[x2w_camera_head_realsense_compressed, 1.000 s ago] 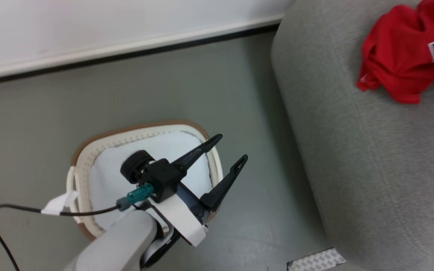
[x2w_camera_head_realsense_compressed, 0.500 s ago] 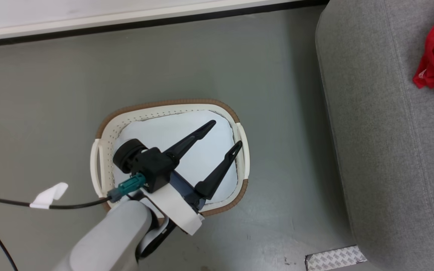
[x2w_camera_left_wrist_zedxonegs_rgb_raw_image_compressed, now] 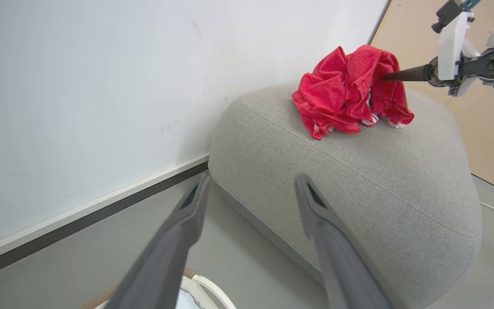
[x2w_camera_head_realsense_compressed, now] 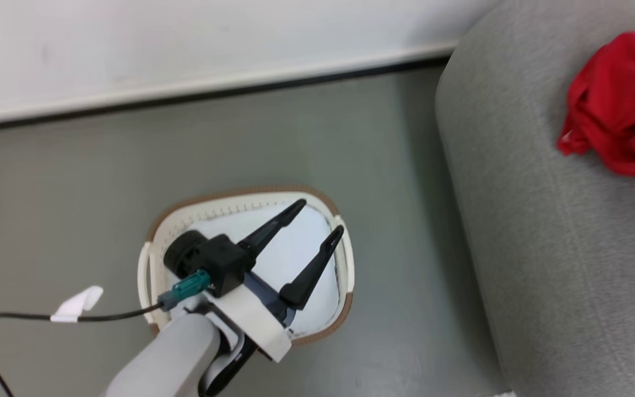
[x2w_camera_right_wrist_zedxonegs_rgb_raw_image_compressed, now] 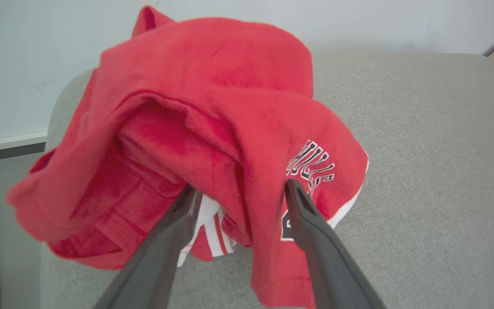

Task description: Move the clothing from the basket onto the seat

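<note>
Red jerseys [x2w_camera_head_realsense_compressed: 615, 132] lie crumpled in a heap on the grey sofa [x2w_camera_head_realsense_compressed: 560, 264], at about two o'clock in the head view. At seven o'clock the cream basket [x2w_camera_head_realsense_compressed: 240, 201] stands on the floor, with bare floor between it and the sofa. What shows of its inside is white lining [x2w_camera_head_realsense_compressed: 323, 298], no red cloth. The left gripper [x2w_camera_head_realsense_compressed: 321, 216] hangs above the basket, fingers spread wide, holding nothing. The right gripper [x2w_camera_right_wrist_zedxonegs_rgb_raw_image_compressed: 242, 188] is at the heap, fingers also wide apart; cloth bunches between and over them, apparently loose rather than pinched. The move looks essentially done: jerseys on the sofa, and the right gripper yet to draw clear.
</note>
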